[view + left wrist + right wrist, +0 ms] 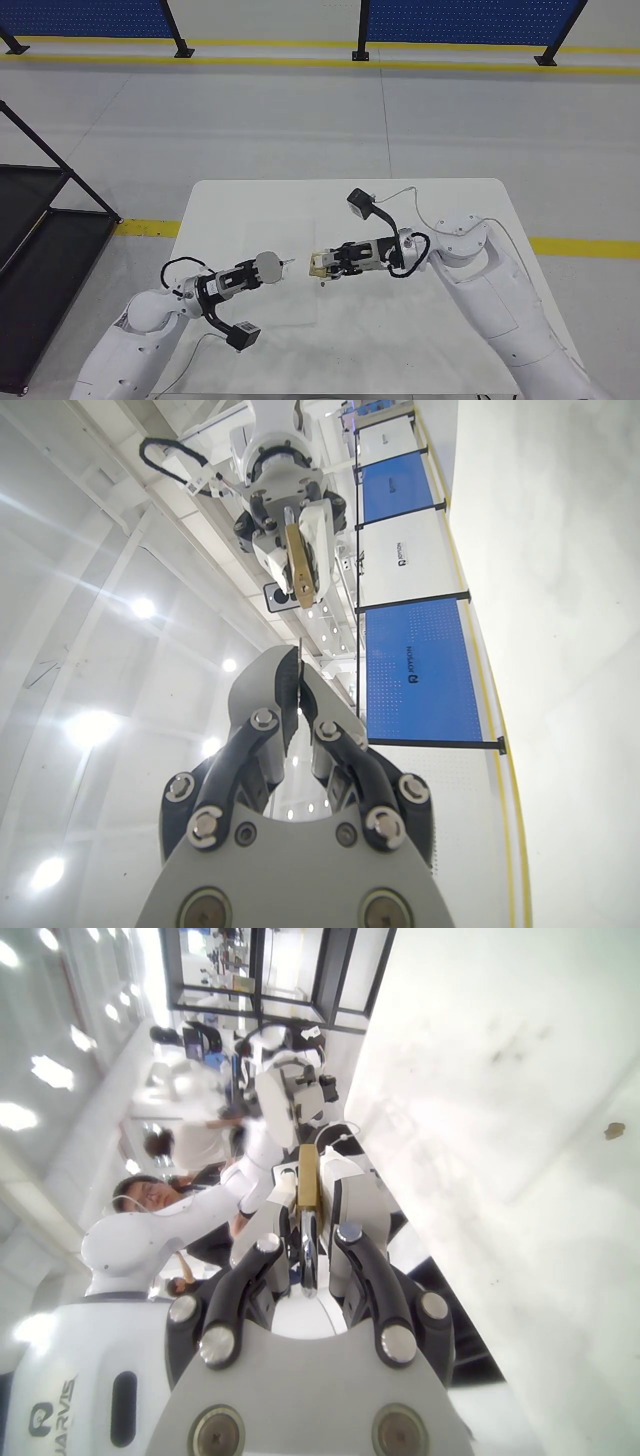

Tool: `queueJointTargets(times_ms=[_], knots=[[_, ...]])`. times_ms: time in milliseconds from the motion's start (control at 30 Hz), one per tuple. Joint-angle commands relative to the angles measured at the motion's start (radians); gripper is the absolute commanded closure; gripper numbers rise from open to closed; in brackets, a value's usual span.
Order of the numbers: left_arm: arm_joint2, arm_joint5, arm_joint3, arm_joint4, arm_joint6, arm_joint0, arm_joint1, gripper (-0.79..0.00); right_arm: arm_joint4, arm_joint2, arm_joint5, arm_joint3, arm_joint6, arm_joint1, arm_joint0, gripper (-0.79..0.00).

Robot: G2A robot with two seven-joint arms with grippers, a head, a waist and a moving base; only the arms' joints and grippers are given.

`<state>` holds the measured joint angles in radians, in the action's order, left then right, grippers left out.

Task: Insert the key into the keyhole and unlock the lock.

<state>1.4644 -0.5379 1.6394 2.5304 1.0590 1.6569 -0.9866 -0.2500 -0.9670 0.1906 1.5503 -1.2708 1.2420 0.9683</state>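
Two arms face each other above the middle of the white bench [250,215], each with one half of the job in its grip. The left tool [272,268] is clamped shut on the key [300,650]. In the left wrist view the thin blade is seen edge-on between the dark ribbed pads [286,680], with only its tip standing clear of them. The right tool [330,262] is closed around the brass lock [299,565], its white fingers [334,1178] pressing on the two broad faces of the body.

In the right wrist view the steel shackle [308,1253] lies back between the fingers, toward the wrist. Whether it is latched cannot be told. The lock's bottom end juts out past the fingertips toward the other arm.

From above, the key's tip points straight at that bottom end, the two roughly in line. They are near each other but apart, with a short stretch of bare bench showing between them. Both are held off the surface, a little nearer the front edge than the back and well in from the left and right edges.

On the bench lies a small brownish speck [614,1130], near the lock.
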Motion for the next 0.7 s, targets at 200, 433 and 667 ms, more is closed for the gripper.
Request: queueJointTargets(times_ms=[200, 433, 667], knots=[[-0.007, 0.012, -0.007, -0.042, 0.046, -0.008, 0.002, 0.000, -0.103, 0.057, 0.006, -0.119, -0.083, 0.020, -0.105, 0.000], [-0.020, 0.023, -0.001, -0.059, 0.073, -0.015, 0.004, 0.000, -0.104, 0.101, -0.004, -0.146, -0.061, 0.031, -0.138, 0.000], [-0.025, 0.024, -0.001, -0.067, 0.080, -0.018, 0.005, 0.000, -0.109, 0.120, -0.015, -0.157, -0.063, 0.034, -0.150, 0.000]])
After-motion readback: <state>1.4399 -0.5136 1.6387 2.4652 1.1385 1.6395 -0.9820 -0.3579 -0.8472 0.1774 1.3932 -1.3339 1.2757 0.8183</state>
